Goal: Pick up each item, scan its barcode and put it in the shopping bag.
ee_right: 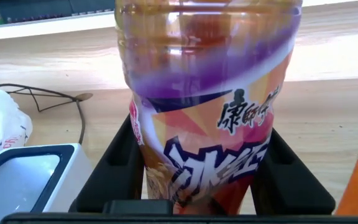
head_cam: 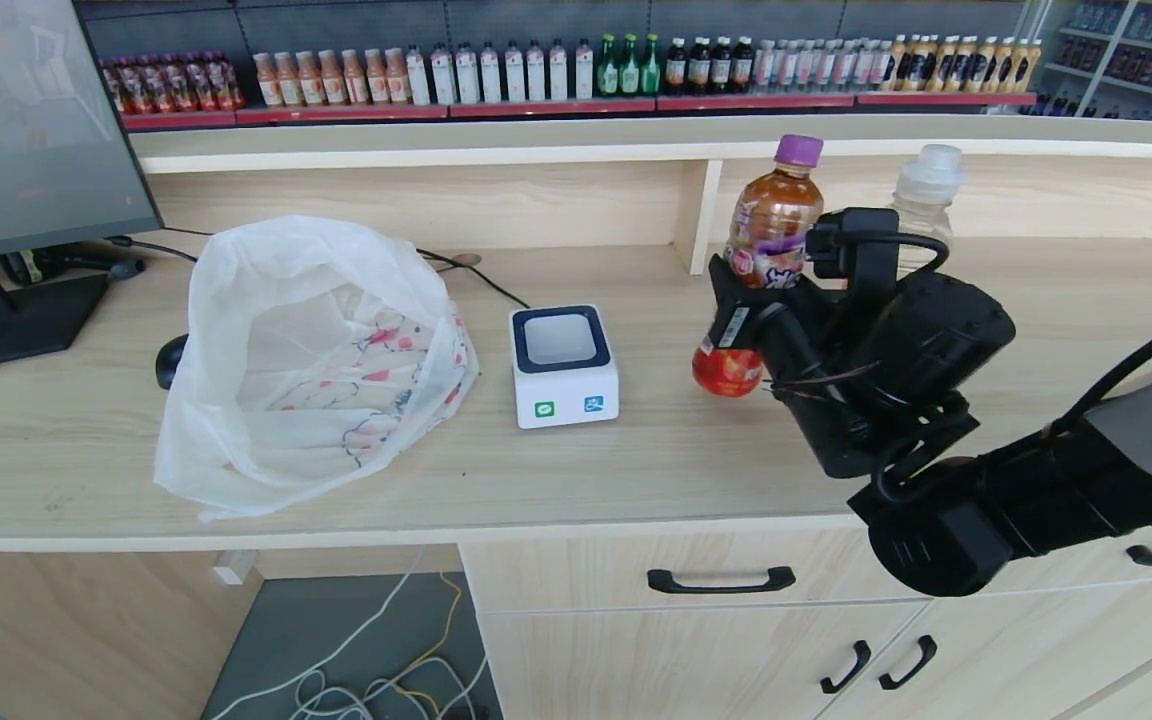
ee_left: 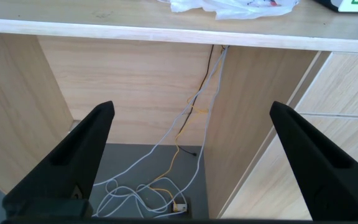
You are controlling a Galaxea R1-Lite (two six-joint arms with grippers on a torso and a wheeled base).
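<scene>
Bottle (head_cam: 771, 235) of tea, purple-capped and slightly tilted, sits in the right gripper (head_cam: 748, 305) towards the worktop's (head_cam: 636, 470) right end, jaws clamped round its middle. The scanner (head_cam: 563, 365) and shopping bag (head_cam: 306, 360) lie further left, with bare wood along the front edge. The left gripper (ee_left: 191, 109) is held up in front of that edge, jaws wide and empty (cables (ee_left: 166, 186) underneath). Close up from the right wrist, the label (ee_right: 216, 143) is purple and orange with bold lettering.

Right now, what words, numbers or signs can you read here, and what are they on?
Bottle in the right tool: large Chinese characters on the label, partly cut off.
Scanner: two small square signs, green and blue; no legible words.
Bag: red and blue print, unreadable.
Shelf bottles: labels too small.
</scene>
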